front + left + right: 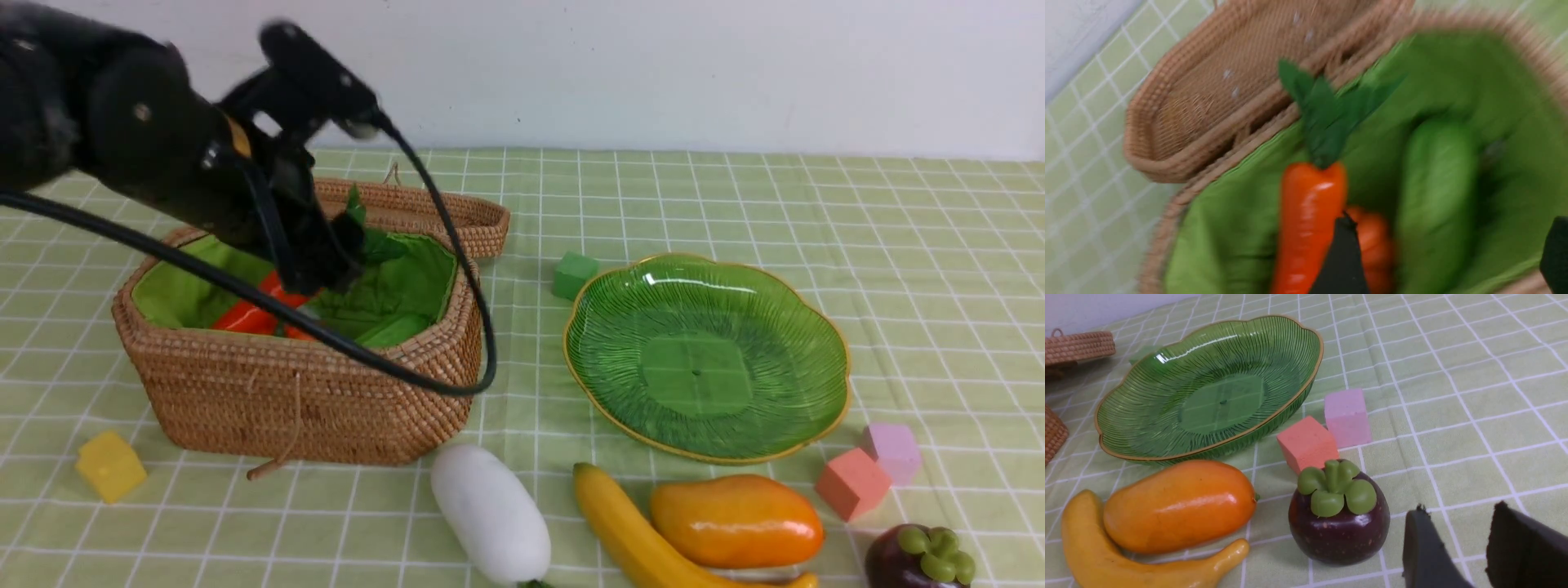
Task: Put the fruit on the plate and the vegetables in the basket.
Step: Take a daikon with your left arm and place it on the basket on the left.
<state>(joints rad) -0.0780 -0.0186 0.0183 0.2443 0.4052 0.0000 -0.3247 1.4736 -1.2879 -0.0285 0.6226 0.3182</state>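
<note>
**While three vegetables lie in the basket, the radish and every fruit are left to place**

The carrot [1310,220], pumpkin [1376,249] and gourd [1437,196] are inside the green-lined basket [310,408] on the left, the carrot's leaves reaching toward its far rim. The left pincer [1453,228] is above them, its fingers wide apart and clamped on nothing. That leaves one vegetable: the white radish [490,514], which rests on the counter [898,245] at the near side, between the basket and the fruit.

The fruit half looks unstarted. The green plate [694,367], right of centre, holds nothing. The banana [637,531] and mango [739,523] lie close together on its near side, and the mangosteen [914,559] sits farther right, near the edge of the front view. The right pincer [1459,522] is just beside the mangosteen, its fingers a little apart with nothing between them.

By count, three of seven pieces are placed. The radish would complete the basket's share; the plate needs all three fruits.
</note>
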